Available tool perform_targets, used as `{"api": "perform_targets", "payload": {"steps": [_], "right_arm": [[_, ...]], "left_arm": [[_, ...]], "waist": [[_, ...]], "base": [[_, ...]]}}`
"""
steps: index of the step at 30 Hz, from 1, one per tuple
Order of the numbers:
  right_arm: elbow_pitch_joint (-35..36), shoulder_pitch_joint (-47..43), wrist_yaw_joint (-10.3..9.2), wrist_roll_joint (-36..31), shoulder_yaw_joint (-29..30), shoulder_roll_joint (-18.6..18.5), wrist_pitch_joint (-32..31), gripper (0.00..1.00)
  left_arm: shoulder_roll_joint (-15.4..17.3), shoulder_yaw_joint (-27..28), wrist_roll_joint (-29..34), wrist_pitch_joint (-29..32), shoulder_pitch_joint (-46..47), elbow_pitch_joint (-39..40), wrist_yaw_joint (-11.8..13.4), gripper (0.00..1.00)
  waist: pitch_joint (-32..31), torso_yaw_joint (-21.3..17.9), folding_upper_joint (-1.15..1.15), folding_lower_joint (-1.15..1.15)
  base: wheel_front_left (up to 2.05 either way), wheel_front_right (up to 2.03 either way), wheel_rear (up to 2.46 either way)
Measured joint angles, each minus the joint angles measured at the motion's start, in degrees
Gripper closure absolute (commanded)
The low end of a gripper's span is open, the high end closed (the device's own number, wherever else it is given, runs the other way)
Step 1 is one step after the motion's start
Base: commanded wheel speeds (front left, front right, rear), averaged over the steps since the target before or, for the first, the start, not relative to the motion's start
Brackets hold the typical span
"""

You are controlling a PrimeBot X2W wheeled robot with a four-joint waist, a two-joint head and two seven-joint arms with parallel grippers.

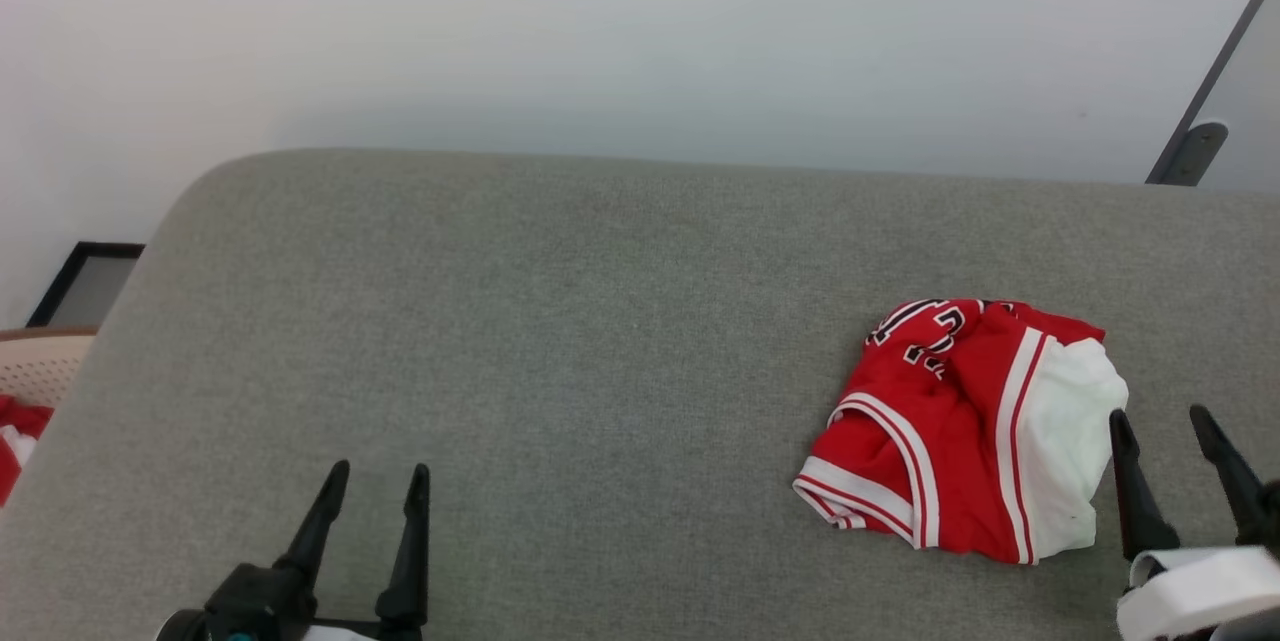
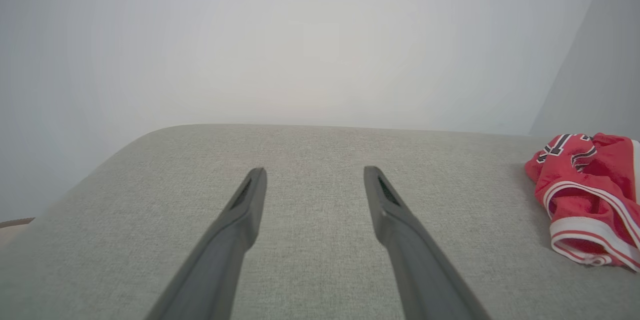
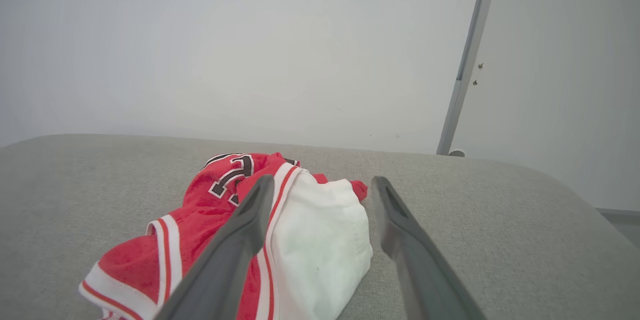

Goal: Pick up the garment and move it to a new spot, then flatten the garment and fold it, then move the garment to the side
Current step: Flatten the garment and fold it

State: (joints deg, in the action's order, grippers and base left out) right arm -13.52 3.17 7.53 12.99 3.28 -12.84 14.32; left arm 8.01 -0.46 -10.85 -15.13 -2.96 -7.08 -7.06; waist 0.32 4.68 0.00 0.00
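The garment (image 1: pixel 960 431), a red jersey with white trim, is being observed lying crumpled toward the right edge of the grey fabric-topped table (image 1: pixel 600 341). The right gripper (image 1: pixel 1157 414) is being held wide and empty just beside the garment's white part; whether there is contact cannot be told. The left gripper (image 1: pixel 380 468) is being held wide and empty over bare table near the front edge, well apart from the garment.

The left gripper (image 2: pixel 315 180) holds its two long dark fingers apart above grey woven fabric (image 2: pixel 310 150). A crumpled red jersey with white-and-red trim (image 2: pixel 585 195) lies at the right edge.
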Motion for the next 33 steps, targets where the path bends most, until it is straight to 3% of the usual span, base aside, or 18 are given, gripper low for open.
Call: {"api": "perform_targets", "payload": {"steps": [4,10,13,18,26,27,28,29,33], "right_arm": [[-0.33,2.74,0.00,0.68,-2.46,-5.12,-5.86,0.00],[-0.99,7.13,0.00,11.85,-14.67,-17.93,-32.92,0.00],[0.33,10.78,0.00,17.52,-17.52,-23.42,-41.91,0.00],[0.03,15.35,0.00,21.52,-19.60,-27.38,-49.97,0.00],[-2.89,18.91,-0.01,22.52,-21.90,-27.58,-53.43,0.00],[-2.89,19.05,-0.01,22.59,-22.31,-27.96,-53.32,0.51],[-2.77,19.20,-0.01,22.65,-22.83,-28.35,-53.09,0.58],[-2.89,19.34,-0.01,23.13,-22.95,-28.60,-52.87,0.98],[-3.23,19.53,0.00,23.82,-23.73,-28.89,-50.38,1.00]], "left_arm": [[-0.94,0.12,0.51,0.00,0.12,0.67,-0.08,0.00],[-2.31,-0.14,0.62,0.00,1.89,1.31,-0.27,0.00],[-2.96,-1.40,0.44,0.00,3.28,1.35,-0.29,0.00],[-4.01,-3.28,0.07,0.00,5.81,1.49,-0.30,0.00],[-4.80,-4.23,-0.62,0.00,8.86,0.98,-0.32,0.00],[-4.82,-4.30,-0.64,0.00,9.10,0.87,-0.32,0.00],[-4.86,-4.33,-0.70,0.00,9.28,0.69,-0.32,0.00],[-4.88,-4.30,-0.71,0.00,9.46,0.49,-0.32,0.00],[-4.94,-4.10,-0.85,0.00,9.68,-0.34,-0.32,0.00]], "waist": [[1.12,0.17,0.00,0.00],[3.81,0.66,0.00,0.00],[5.49,1.09,0.00,0.00],[9.01,2.12,0.00,0.00],[14.45,4.34,0.00,0.00],[14.95,4.62,0.00,0.00],[15.39,4.91,0.00,0.00],[15.74,5.16,0.00,0.00],[15.99,5.46,0.00,0.00]], "base": [[0.00,0.00,0.00],[0.00,0.00,0.00],[0.00,0.00,0.00],[0.00,0.00,0.00],[0.00,0.00,0.00],[0.00,0.00,0.00],[0.00,0.00,0.00],[0.00,0.00,0.00],[0.00,0.00,0.00]]}}
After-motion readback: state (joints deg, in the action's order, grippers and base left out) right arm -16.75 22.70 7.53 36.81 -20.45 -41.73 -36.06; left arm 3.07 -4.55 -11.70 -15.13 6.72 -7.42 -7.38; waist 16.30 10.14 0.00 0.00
